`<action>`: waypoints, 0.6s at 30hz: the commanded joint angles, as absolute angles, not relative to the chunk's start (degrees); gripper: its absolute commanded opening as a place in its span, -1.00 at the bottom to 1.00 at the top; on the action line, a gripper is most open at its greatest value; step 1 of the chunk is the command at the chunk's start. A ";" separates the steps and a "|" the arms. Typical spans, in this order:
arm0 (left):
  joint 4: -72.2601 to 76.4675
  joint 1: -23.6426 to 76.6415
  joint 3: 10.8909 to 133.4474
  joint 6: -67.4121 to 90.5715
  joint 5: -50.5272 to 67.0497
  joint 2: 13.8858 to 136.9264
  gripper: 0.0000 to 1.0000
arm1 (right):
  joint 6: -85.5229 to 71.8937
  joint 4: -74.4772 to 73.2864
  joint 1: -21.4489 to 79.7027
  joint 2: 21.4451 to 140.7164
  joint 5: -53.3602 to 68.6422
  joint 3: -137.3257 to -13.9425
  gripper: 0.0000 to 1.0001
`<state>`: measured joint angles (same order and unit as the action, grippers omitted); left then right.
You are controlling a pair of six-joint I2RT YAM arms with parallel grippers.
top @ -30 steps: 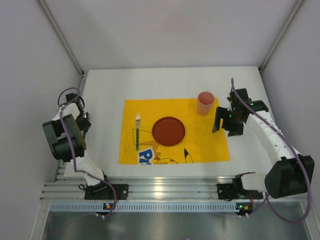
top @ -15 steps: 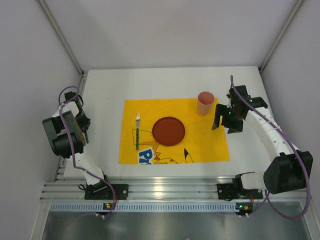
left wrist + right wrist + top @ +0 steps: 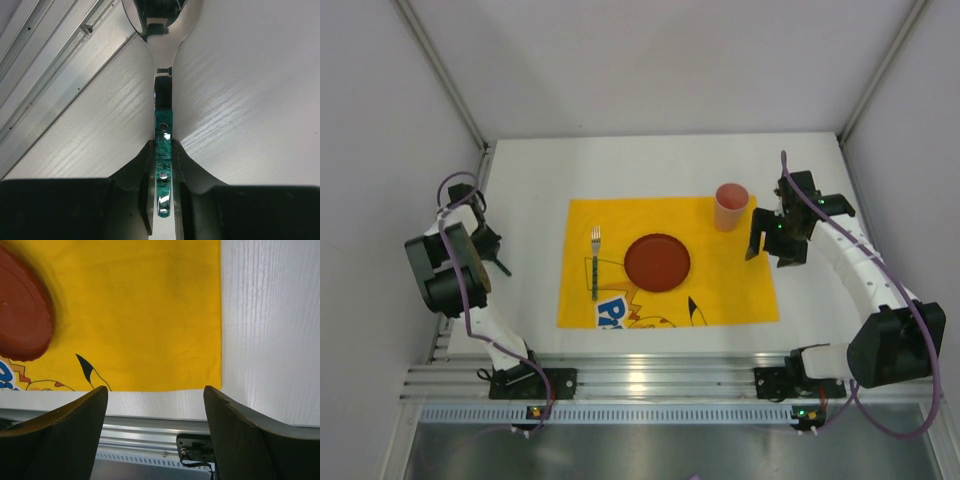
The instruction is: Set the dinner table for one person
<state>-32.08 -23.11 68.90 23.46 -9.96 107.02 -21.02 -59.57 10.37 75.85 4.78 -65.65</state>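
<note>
One utensil is not yet placed: left of the yellow cloth (image 3: 720,270), the left gripper (image 3: 162,150) pinches a green-handled spoon (image 3: 163,120) lying on the white dinner table (image 3: 650,165) that spreads around the cloth. On the cloth sit fork (image 3: 595,262), plate (image 3: 657,262) and cup (image 3: 731,206). Over its right edge the right gripper (image 3: 772,250) hangs open, empty. Next, likely: lift the spoon toward the cloth.

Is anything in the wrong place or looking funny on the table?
Only one thing: the green-handled spoon lies off the yellow cloth, on the bare table near the left rail, between the fingers of the left gripper. The fork, plate and cup sit neatly on the cloth.
</note>
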 commanded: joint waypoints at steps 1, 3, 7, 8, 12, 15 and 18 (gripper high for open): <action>-31.55 -22.24 65.04 24.61 -5.71 114.43 -0.64 | -21.01 -58.36 10.72 74.18 3.87 -65.92 0.55; -31.64 -22.15 65.39 24.35 -5.97 114.70 -1.00 | -21.01 -58.36 10.72 73.92 3.69 -65.92 0.56; -32.87 -18.83 66.09 25.13 -9.13 111.63 -1.00 | -21.27 -58.18 10.64 73.04 3.25 -65.57 0.56; -33.48 -17.68 66.44 25.31 -9.84 110.40 -1.00 | -21.27 -58.18 10.63 72.69 2.73 -65.57 0.56; -39.00 -10.48 74.23 27.68 -11.16 105.30 -1.00 | -22.41 -58.10 10.72 70.41 1.67 -65.57 0.56; -43.74 -2.22 82.22 30.23 -10.90 104.59 -1.00 | -23.37 -58.01 10.63 68.56 1.06 -65.57 0.56; -46.92 9.71 89.46 33.48 -10.11 105.03 -1.00 | -24.52 -58.18 10.64 66.19 0.53 -65.22 0.56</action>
